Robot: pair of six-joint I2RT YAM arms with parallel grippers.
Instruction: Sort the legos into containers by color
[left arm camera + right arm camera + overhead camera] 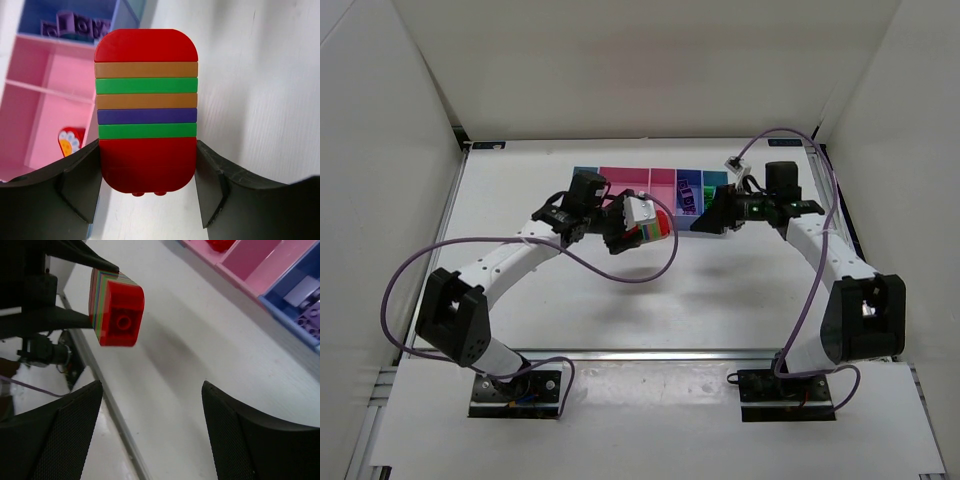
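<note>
Bright, even light casts soft shadows on the table [720, 290] (near foreground blurs in wrist views).

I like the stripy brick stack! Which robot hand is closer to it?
Left. The left gripper grips the stack by its sides; the right gripper hangs open, a gap away.

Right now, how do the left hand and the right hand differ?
The left hand is shut on a striped lego stack; the right hand is open and holds nothing. In the top view, the left hand sits before the pink bins, while the right hand sits further right, before the dark blue bin. Both are black with two fingers.
</note>
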